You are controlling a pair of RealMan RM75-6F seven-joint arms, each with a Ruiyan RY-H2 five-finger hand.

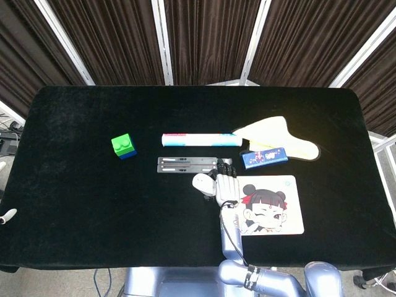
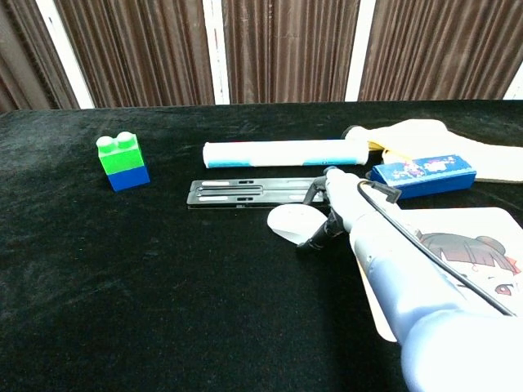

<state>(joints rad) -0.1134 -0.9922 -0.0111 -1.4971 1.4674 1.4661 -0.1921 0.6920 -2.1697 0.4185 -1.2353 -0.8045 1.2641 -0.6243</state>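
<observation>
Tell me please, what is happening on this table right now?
The robot's right hand reaches over the black table and rests against a white computer mouse, its dark fingers touching the mouse's right side. The mouse lies just left of a mouse pad with a cartoon girl. Behind it are a flat black bracket, a white tube, a blue box and a cream cloth. A green and blue toy block stands apart at the left. The left hand is not visible.

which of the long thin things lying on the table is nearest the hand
The dark slotted bar: its right end lies by the right hand. The white tube lies farther back.
</observation>
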